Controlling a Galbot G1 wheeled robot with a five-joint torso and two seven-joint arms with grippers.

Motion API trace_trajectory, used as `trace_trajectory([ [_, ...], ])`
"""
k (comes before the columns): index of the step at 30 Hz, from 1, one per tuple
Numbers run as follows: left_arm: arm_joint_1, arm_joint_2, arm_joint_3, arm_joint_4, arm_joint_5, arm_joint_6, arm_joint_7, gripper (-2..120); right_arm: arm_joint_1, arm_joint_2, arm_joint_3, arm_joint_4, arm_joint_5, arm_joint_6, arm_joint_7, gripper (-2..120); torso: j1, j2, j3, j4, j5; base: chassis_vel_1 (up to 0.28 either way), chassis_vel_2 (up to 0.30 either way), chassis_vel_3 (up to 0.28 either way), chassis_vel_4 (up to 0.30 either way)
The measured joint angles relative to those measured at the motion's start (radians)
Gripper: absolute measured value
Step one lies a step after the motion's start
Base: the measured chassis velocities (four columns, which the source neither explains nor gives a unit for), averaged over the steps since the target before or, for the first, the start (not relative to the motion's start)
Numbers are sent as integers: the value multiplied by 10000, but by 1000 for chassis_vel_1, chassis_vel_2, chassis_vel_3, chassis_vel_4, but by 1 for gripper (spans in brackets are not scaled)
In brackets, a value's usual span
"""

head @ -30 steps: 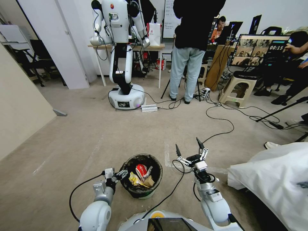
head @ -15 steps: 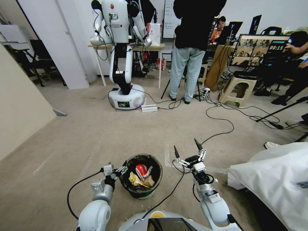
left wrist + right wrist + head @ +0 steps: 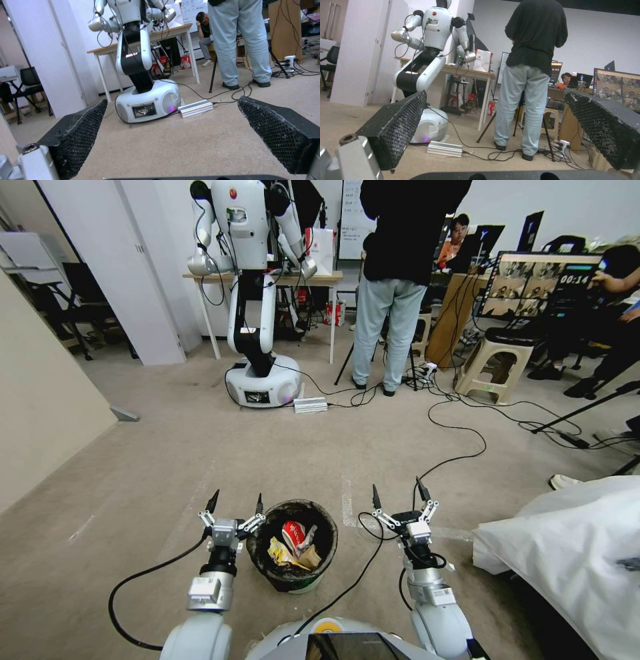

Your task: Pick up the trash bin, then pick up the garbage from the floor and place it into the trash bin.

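The trash bin, a small bucket with a black bag over its rim, stands on the carpet right in front of me, between my two arms. The garbage lies inside it: a red-and-white wrapper, a yellow wrapper and brown crumpled paper. My left gripper is just left of the bin's rim, pointing forward, open and holding nothing. My right gripper is a hand's width right of the bin, also open and holding nothing. In the wrist views the left gripper and right gripper have their pads spread wide.
Another white robot stands ahead by a table, with a silver box and cables on the floor. A person stands behind them. A white bag lies close on my right, and a partition wall on the left.
My left gripper came off the bin's left rim, turned to point forward and kept its fingers open. The right gripper shifted slightly. The bin stayed in place.
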Motion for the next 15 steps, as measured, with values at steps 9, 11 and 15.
trace_trajectory([
  [9, -22, -4, -18, 6, 174, -186, 87, 100, 24, 56, 22, 0, -110, -100, 102, 100, 0, 1, 0, 0, 0, 0, 0, 0, 0],
  [11, -25, -4, -21, 12, 174, -186, 86, 100, 24, 58, 23, 0, -116, -106, 105, 100, 0, 1, 0, 0, 0, 0, 0, 0, 0],
  [15, -27, -3, -23, 17, 174, -186, 85, 100, 24, 58, 26, 1, -117, -107, 105, 100, 0, 0, 0, 0, 0, 0, 0, 0, 0],
])
